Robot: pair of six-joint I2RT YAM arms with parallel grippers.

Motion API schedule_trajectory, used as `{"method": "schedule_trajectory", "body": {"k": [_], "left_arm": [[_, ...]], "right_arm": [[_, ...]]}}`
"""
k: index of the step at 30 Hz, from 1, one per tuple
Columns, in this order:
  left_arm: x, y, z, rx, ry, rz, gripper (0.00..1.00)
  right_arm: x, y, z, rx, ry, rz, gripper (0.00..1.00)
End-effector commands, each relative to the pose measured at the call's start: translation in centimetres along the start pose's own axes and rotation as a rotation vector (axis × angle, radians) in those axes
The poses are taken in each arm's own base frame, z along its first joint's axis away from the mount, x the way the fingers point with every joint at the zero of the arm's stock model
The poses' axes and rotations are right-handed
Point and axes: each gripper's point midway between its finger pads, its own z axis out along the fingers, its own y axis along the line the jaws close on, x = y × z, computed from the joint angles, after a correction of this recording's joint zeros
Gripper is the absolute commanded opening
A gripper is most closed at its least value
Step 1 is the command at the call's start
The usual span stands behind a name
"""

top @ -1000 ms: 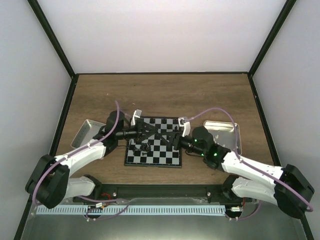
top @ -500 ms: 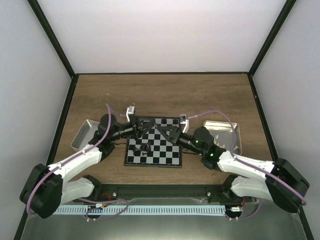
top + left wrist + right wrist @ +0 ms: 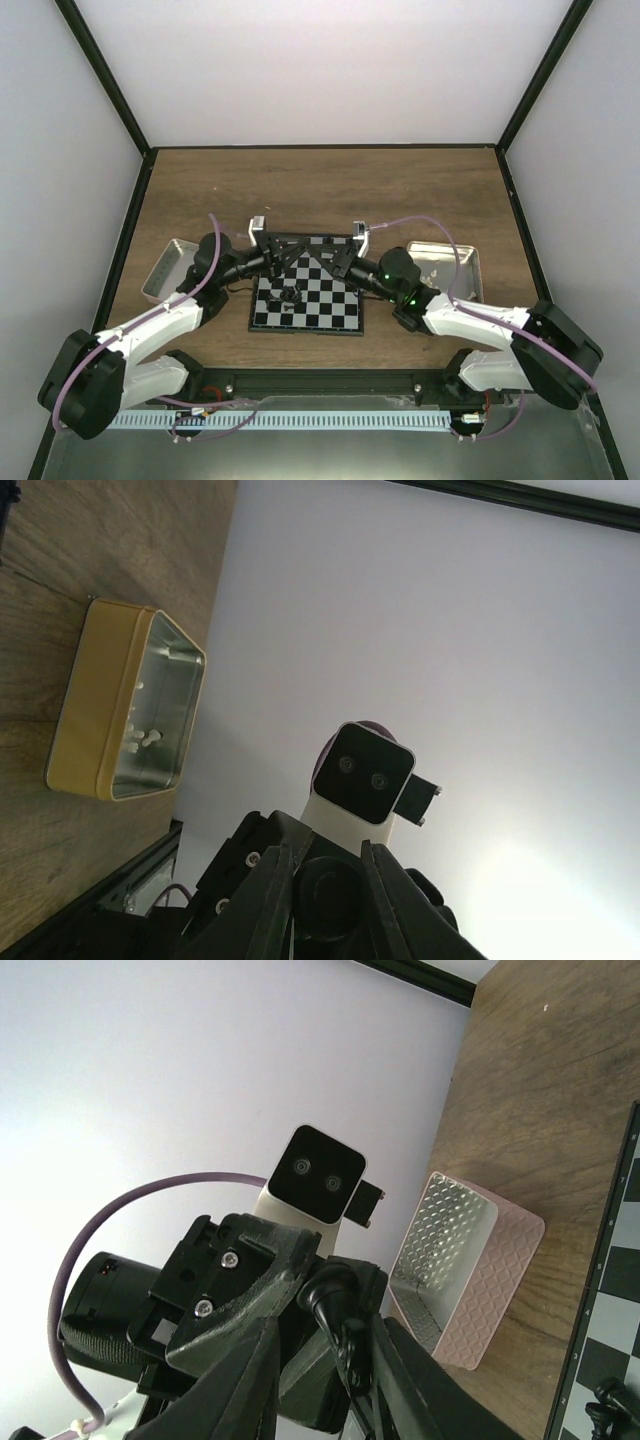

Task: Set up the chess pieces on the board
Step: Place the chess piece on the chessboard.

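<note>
Right wrist: black piece (image 3: 338,1310) lengthwise between fingers (image 3: 405,1390).

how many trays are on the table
2: the pink tray lies left of the chessboard, the tan tray right of it. No other tray shows.

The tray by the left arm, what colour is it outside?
Pink tray, diamond-textured; clearest in the right wrist view.
</note>
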Motion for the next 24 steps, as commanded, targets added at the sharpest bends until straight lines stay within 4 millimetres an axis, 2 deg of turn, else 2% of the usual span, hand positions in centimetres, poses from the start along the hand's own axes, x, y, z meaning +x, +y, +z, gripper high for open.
{"method": "schedule_trajectory", "body": {"k": [1, 7, 11, 14, 16, 17, 19, 22, 24], "left_arm": [[0.2, -0.6, -0.2, 0.038, 0.001, -0.006, 0.15], [0.1, -0.1, -0.3, 0.034, -0.004, -0.015, 0.14], [0.0, -0.2, -0.2, 0.024, -0.014, 0.040, 0.20], [-0.4, 0.4, -0.4, -0.018, -0.041, 0.088, 0.31], [-0.8, 1.3, -0.7, -0.062, -0.068, 0.119, 0.43], [-1.1, 1.9, -0.9, -0.089, -0.084, 0.139, 0.50], [-2.0, 3.2, -1.4, -0.161, -0.121, 0.180, 0.57], [-3.9, 4.7, -2.7, -0.291, -0.197, 0.267, 0.63], [-5.3, 4.9, -3.8, -0.366, -0.253, 0.341, 0.64]], "right_arm": [[-1.4, 3.1, 1.1, -0.084, -0.022, -0.009, 0.26], [-1.6, 2.9, 1.0, -0.077, -0.038, -0.005, 0.16], [-2.4, 2.1, 0.9, -0.001, -0.073, -0.020, 0.05], [-2.8, 1.4, 0.8, 0.084, -0.079, -0.053, 0.01], [-2.8, 0.9, 0.7, 0.148, -0.063, -0.097, 0.01], [-2.6, -0.3, 0.6, 0.222, -0.037, -0.113, 0.01], [-2.8, -1.3, 0.3, 0.314, 0.001, -0.168, 0.01], [-2.9, -3.8, -0.5, 0.450, 0.102, -0.219, 0.01], [-2.9, -5.8, -1.2, 0.548, 0.188, -0.264, 0.01]]}}
